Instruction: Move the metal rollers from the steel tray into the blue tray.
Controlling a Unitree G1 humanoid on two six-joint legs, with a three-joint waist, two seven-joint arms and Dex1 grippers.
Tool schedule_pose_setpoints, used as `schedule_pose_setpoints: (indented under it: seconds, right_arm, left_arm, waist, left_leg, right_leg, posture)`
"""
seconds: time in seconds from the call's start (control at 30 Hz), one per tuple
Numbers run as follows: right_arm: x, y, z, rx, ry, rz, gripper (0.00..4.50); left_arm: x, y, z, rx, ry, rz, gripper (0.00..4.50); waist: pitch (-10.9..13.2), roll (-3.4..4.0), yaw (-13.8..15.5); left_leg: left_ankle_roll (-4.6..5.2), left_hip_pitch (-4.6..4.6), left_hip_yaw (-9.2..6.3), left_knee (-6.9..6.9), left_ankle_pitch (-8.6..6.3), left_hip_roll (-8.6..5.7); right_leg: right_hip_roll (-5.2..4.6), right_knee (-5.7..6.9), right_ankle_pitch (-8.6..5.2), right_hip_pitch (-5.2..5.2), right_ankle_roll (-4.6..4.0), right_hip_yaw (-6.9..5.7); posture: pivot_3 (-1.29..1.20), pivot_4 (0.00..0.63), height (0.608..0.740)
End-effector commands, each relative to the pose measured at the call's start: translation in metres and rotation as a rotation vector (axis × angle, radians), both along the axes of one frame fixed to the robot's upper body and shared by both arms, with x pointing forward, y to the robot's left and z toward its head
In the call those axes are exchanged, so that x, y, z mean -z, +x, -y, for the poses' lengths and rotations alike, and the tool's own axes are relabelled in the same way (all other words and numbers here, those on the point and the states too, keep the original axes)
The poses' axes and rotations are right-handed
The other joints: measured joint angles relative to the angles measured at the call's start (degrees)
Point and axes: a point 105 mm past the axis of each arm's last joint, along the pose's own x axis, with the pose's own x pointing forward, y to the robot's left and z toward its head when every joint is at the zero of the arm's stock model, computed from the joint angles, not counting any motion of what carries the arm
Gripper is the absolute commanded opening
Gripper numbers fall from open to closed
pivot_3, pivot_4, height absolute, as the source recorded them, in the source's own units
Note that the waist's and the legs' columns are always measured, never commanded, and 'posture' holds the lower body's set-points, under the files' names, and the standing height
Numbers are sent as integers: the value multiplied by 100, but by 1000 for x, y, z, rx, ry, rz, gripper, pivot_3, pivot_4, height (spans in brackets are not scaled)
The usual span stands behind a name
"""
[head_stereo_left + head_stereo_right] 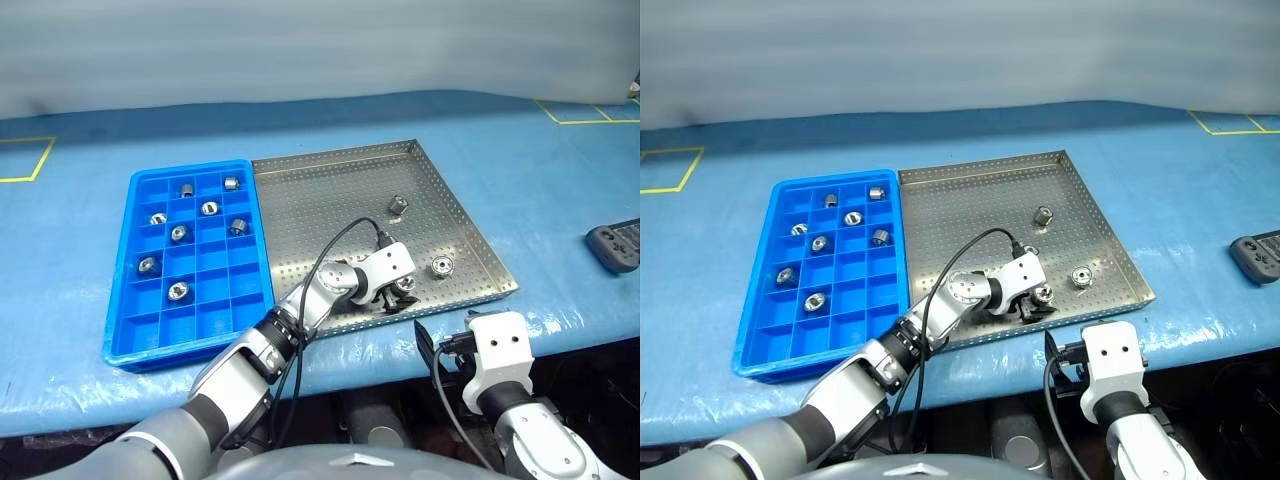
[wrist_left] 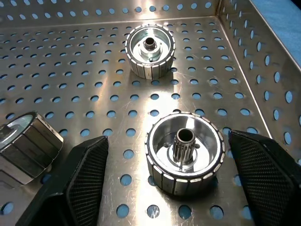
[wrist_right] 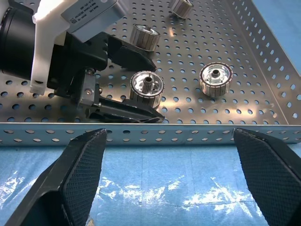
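1. Left wrist view: a metal roller stands on end on the perforated floor of the steel tray, its toothed hub and bore pointing up, so its long axis is upright.
2. The left gripper straddles it: one finger on each side, with tray floor visible between pad and roller on both sides. The jaws are apart, not yet clamped.
3. The roller sits centred between the fingers, just ahead of the palm, near the tray's front edge towards its right corner.
4. The left arm is plainly the nearer; the right gripper hangs outside the tray's front rim over the table cover, jaws wide apart and empty.
5. Other rollers in the steel tray: one nearer the right edge, one just beside the left finger, one nearer mid-tray.
6. The blue tray, touching the steel tray's left edge, already holds several rollers.
7. Judgement: closing squarely should grip the ribbed side wall.
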Motion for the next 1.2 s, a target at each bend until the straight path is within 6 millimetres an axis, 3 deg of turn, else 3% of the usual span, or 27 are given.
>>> schedule_pose_setpoints:
  seconds: [0.03, 0.13, 0.17, 0.37, 0.53, 0.67, 0.83, 1.2]
  right_arm:
    - [-12, 1, -4, -14, 14, 44, 4500]
    - [-12, 1, -4, -17, 14, 45, 4500]
    - [-12, 1, -4, -19, 14, 45, 4500]
    - [-13, 3, -7, -33, 18, 44, 4500]
    - [-17, 10, -15, -84, 20, 56, 4500]
    - [-22, 19, -26, -160, 17, 68, 4500]
    - [-29, 34, -40, -267, 1, 84, 4500]
    - [-39, 75, -96, -618, -11, 125, 4500]
  left_arm:
    - [-16, -11, 24, 41, -72, 7, 2887]
    - [-16, -12, 23, 42, -82, 1, 1811]
    - [-16, -12, 23, 43, -82, 2, 1684]
    - [-35, -18, 24, 92, -165, -3, 1696]
    - [-76, -15, 18, 83, -306, 3, 1696]
    - [-113, -6, -5, 36, -400, 49, 1696]
    - [-139, -7, -40, 33, -445, 119, 1696]
    - [-142, -11, -144, -190, -272, 293, 1696]
  waist:
    - [0, 0, -7]
    - [0, 0, -8]
    - [0, 0, -9]
    - [0, 0, -2]
    - [-1, 2, 3]
    - [-1, 1, 26]
    - [-2, 4, 98]
    - [2, -2, 662]
  left_leg:
    - [0, 0, 0, 0, 0, 0]
    - [0, 2, 1, 0, 0, 0]
    - [0, 2, 1, 0, 0, 1]
    - [0, 1, 3, -2, 0, 2]
    - [1, 0, 5, 0, 0, 7]
    - [1, 5, 7, 1, 1, 4]
    - [2, 13, 8, 0, 1, 1]
    - [3, 15, 7, -3, 3, 1]
  right_leg:
    - [0, 0, 0, 0, 0, 0]
    - [0, 0, 1, 1, 1, 1]
    - [0, 0, 1, 1, 1, 1]
    - [0, 0, 1, -1, 1, 3]
    - [0, 1, 2, -2, 4, 8]
    - [4, 3, 3, 2, 5, 11]
    - [14, 6, 4, 4, 6, 17]
    - [16, 6, 8, 5, 8, 17]
  posture:
    - [-291, 150, 740]
    - [-291, 150, 740]
    - [-291, 150, 740]
    - [-265, 150, 740]
    - [-234, 150, 740]
    - [-179, 150, 740]
    - [-100, 150, 740]
    - [134, 150, 740]
